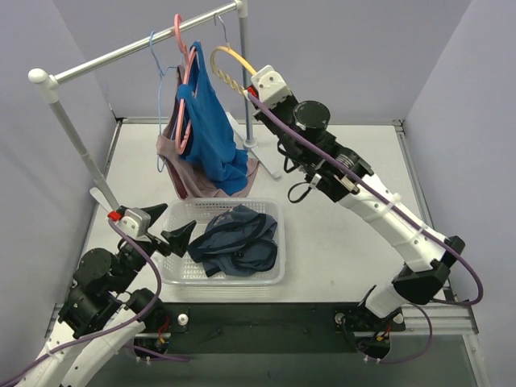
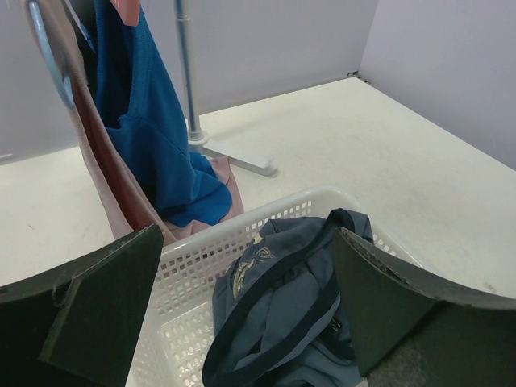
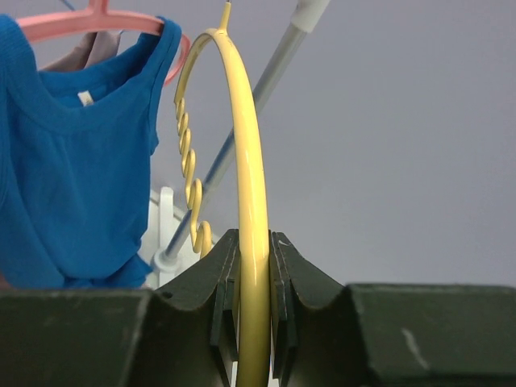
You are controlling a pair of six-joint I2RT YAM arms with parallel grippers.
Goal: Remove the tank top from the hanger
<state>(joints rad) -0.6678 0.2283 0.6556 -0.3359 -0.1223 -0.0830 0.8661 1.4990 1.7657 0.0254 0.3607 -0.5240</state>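
A bare yellow hanger (image 1: 228, 63) hangs by its hook at the rack's rail (image 1: 121, 55). My right gripper (image 1: 251, 90) is shut on its arm, seen close in the right wrist view (image 3: 252, 274) on the yellow hanger (image 3: 250, 201). A dark navy tank top (image 1: 236, 240) lies crumpled in the white basket (image 1: 226, 279). My left gripper (image 1: 187, 235) is open and empty at the basket's left side; in the left wrist view the left gripper (image 2: 246, 242) frames the navy tank top (image 2: 290, 314).
A bright blue tank top (image 1: 214, 133) hangs on a pink hanger (image 1: 187, 76), with a mauve garment (image 1: 173, 157) behind it on a light blue hanger. The rack's upright pole (image 1: 246, 72) and white foot (image 2: 234, 157) stand behind the basket (image 2: 193, 274).
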